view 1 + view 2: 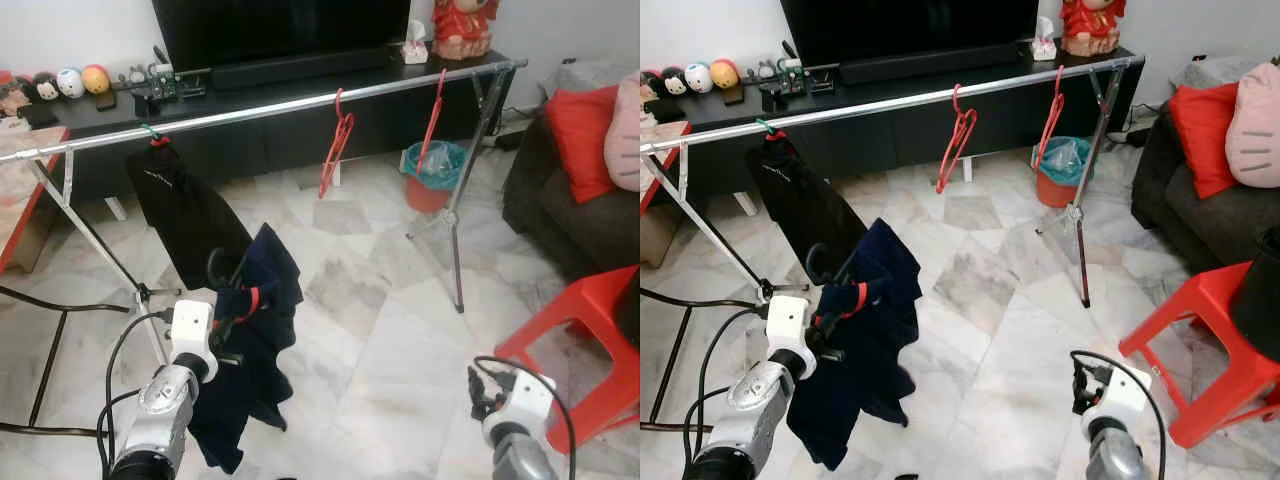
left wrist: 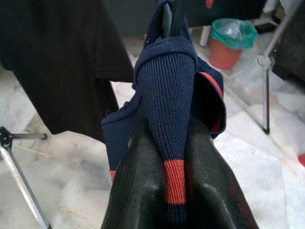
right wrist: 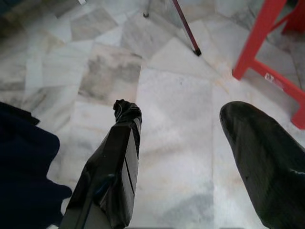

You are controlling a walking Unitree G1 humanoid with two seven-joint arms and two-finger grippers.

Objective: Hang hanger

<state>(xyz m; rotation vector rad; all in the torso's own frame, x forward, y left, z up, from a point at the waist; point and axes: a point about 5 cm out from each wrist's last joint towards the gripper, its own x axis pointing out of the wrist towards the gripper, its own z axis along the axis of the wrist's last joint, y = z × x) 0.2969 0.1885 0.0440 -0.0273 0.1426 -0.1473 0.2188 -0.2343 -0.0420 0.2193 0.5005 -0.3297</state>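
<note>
Item: dark hanger (image 1: pixel 222 275) carrying a navy garment (image 1: pixel 250 350) with red trim, held low in front of the robot, below and short of the clothes rail (image 1: pixel 270 108). Left pincer (image 2: pixel 174 191): fingers clamped together on the garment's ribbed navy collar and the hanger beneath it, as the left wrist view shows. Right pincer (image 3: pixel 190 157): fingers apart, holding nothing, hanging over the marble floor (image 1: pixel 380 330) near a red stool (image 1: pixel 585 330). Rail: silver, on tripod legs, running slantwise across the room before a black TV table (image 1: pixel 250 95). On the rail: one black garment (image 1: pixel 185 215) at the robot's left, two bare red hangers (image 1: pixel 337 145) farther right. Also present: teal-lined red bin (image 1: pixel 433 175), dark sofa with red cushion (image 1: pixel 580 140).
</note>
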